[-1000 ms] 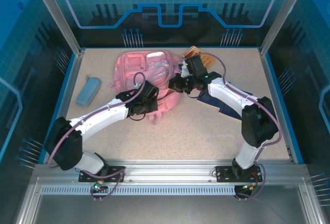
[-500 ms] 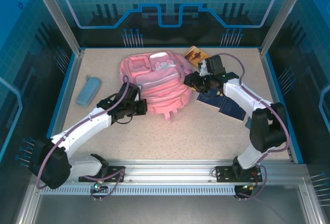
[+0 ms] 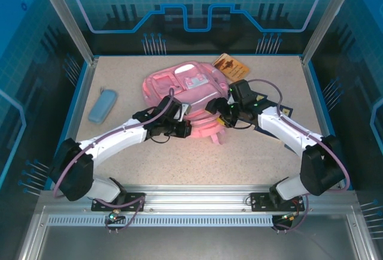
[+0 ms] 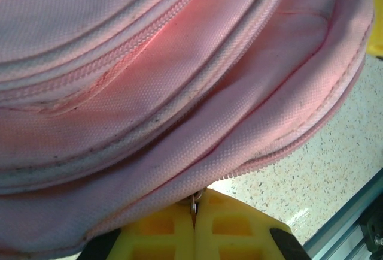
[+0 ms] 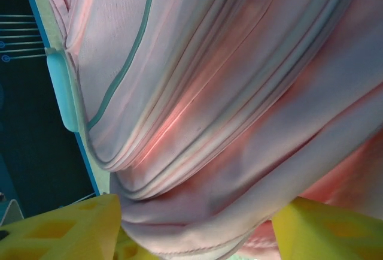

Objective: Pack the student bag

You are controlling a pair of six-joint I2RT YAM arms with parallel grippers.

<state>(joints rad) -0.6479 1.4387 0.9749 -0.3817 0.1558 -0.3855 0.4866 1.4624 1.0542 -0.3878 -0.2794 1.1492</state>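
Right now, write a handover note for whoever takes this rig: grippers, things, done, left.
Left gripper: shut on what looks like a zipper pull at the near edge of the student bag.
Right gripper: open, fingers either side of a bag fold.
Bag mid-table; pencil case to its left, tan booklet behind it, both outside.
Done: nothing visibly packed.
Left: probably unzip, load both items, close.

Bright, even overhead light leaves only soft shadows on the speckled beige tabletop (image 3: 197,164). The large soft pink fabric backpack (image 4: 179,80) shows crisp weave in the left wrist view, but looks smeared and red-glowing in the right.
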